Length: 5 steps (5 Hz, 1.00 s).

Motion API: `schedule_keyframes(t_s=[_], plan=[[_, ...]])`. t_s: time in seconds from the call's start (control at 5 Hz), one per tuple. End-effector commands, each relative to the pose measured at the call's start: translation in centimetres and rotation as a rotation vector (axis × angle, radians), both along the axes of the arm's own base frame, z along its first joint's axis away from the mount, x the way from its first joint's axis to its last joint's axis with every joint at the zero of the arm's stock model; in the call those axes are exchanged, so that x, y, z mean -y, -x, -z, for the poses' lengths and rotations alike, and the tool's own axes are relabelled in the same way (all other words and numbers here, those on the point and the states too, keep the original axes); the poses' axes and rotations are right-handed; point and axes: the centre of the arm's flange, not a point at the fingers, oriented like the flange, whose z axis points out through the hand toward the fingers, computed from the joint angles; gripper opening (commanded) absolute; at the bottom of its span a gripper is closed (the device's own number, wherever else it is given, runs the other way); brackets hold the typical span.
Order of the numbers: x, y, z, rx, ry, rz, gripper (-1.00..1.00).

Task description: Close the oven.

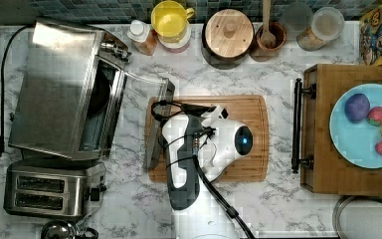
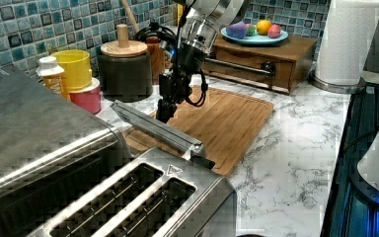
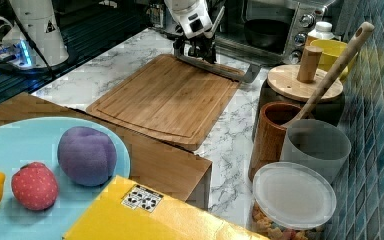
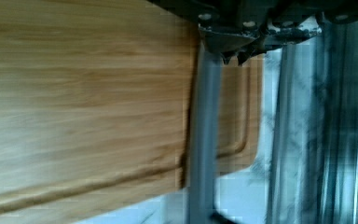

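Steel handle (image 2: pixel 154 126) sits at the gripper (image 2: pixel 165 109); its grip can't be told, so lifting the oven (image 1: pixel 59 87) door may slip.

oven (image 1: pixel 54 84): brushed silver | cutting board (image 1: pixel 248 107): tan wood | counter (image 1: pixel 209 79): white-grey marble | plate (image 1: pixel 350 139): light blue

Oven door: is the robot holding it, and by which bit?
The gripper is down at the metal bar handle on the open oven door's outer edge. Whether it actually clamps the bar cannot be told.
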Motion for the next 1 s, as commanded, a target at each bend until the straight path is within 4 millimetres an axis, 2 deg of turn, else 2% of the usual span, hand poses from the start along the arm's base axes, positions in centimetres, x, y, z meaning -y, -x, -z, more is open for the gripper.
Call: schedule_keyframes(t_s=[0.2,0.4,0.6,0.8,1.0], plan=[[-5.2,-4.5,-4.3,-0.024,-0.089,0.087,-1.00],[-6.4,-4.5,-4.4,-0.030,-0.139,0.070,-1.00],[-8.7,-3.8,-5.5,-0.003,-0.155,0.035,-1.00],[-10.4,-3.5,-7.6,0.031,-0.167,0.012,-1.00],[-13.1,-3.0,-11.3,0.096,-0.152,-0.002,-1.00]])
